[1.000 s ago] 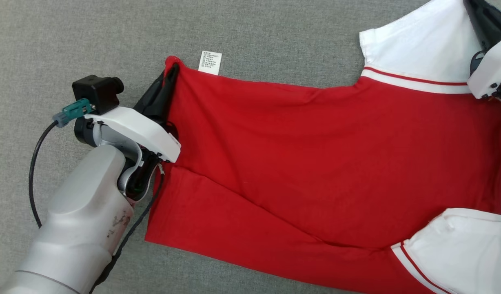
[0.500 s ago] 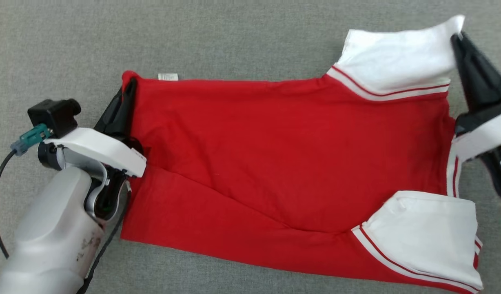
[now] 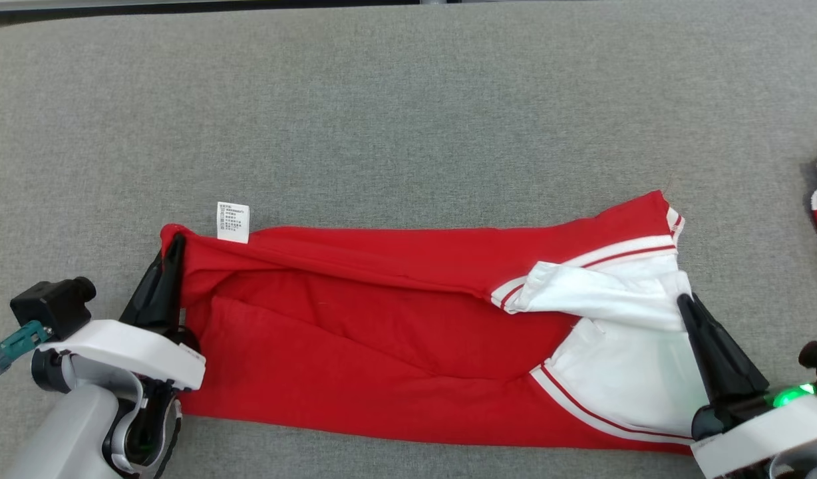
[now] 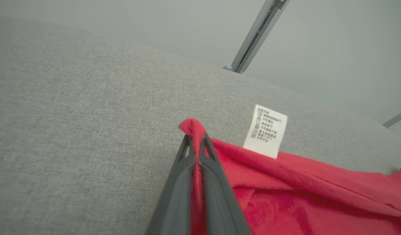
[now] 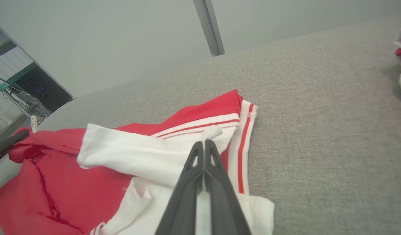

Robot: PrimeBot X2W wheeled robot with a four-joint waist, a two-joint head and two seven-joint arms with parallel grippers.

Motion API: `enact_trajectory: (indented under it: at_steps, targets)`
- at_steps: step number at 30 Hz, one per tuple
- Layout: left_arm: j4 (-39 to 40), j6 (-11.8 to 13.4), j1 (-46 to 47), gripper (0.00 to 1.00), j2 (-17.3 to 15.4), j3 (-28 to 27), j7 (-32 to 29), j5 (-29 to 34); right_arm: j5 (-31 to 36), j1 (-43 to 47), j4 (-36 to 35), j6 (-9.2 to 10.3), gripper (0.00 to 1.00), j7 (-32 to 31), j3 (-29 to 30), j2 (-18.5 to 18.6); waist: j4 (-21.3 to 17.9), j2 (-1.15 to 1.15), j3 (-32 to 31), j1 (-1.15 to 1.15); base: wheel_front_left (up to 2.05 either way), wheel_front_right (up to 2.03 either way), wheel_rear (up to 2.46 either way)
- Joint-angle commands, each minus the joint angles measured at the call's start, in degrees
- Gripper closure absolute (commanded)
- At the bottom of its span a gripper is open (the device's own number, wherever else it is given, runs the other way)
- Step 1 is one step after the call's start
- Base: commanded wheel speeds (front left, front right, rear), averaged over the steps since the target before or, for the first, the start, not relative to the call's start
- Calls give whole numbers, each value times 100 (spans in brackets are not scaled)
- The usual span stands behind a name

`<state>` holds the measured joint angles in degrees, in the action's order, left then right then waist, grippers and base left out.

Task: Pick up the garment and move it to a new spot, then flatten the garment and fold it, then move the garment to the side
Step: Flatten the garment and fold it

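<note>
On grey surface [image 3: 408,120] | garment [image 3: 382,332] now folded | left claw [image 3: 177,239], right claw [image 3: 683,301] gripping it

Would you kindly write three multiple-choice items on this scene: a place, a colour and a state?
1. Where is the white care label? A. at the red shirt's far edge, near the left jaws; B. on a sleeve; C. under the right jaws.
2. What colour are the shirt's sleeves? A. black; B. white; C. yellow.
3. How do the right jaws stand? A. open over the shirt; B. shut on nothing; C. shut on a white sleeve.
Answers: 1 A, the label sticks out beside the left jaws; 2 B, both sleeves are white with red stripes; 3 C, the right wrist view shows white cloth pinched between them.
</note>
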<state>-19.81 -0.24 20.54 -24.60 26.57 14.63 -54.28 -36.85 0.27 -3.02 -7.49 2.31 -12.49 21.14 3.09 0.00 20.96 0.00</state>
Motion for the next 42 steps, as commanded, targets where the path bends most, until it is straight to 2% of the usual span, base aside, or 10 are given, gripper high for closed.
enact_trajectory:
  at_steps: [1, 7, 8, 9, 10, 11, 17, 22, 30, 42]
  targets:
    - [78, 59, -98, 100, -57, -38, -7, -45, -18, 84, -20, 1, 100, 53, 34, 2, -53, 0, -60, 0, 0, 0, 0]
    - [660, 413, -650, 100, -323, -163, -163, -155, -100, 600, -104, 1, 100, 96, 101, -148, -138, 0, -213, 0, 0, 0, 0]
    - [745, 465, -750, 100, -355, -124, -274, -165, -88, 645, -87, 1, 96, 74, 85, -151, -144, 0, -221, 0, 0, 0, 0]
    - [812, 509, -837, 58, -376, -99, -354, -209, -114, 696, -49, 2, 63, 41, 28, -176, -145, 0, -229, 0, 0, 0, 0]
    - [850, 536, -904, 0, -396, -73, -442, -240, -49, 721, -27, 1, 25, 58, 36, -181, -146, 0, -236, 0, 0, 0, 0]
    - [868, 555, -961, 0, -420, -63, -470, -251, 23, 729, 5, 1, 0, 114, 79, -207, -149, 0, -244, 0, 0, 0, 0]
    - [1147, 879, -1264, 0, -370, -337, -19, 217, 889, 653, -237, 1, 0, 697, 396, -433, -203, 0, -339, 0, 0, 0, 0]
    - [1950, 1090, -1496, 0, 15, -1098, 52, 1173, 1804, 564, -697, 1, 0, 821, 945, -776, -206, 0, -464, 0, 0, 0, 0]
    - [2604, 844, -1882, 0, 579, -1628, 46, 2235, 2241, 510, -1114, 2, 0, 350, 1153, -997, -241, 0, -806, 0, 0, 0, 0]
    - [2319, 692, -2219, 0, 770, -1494, 47, 2678, 2224, 767, -1012, 1, 0, 176, 1141, -1096, -282, 0, -1044, 0, 0, 0, 0]
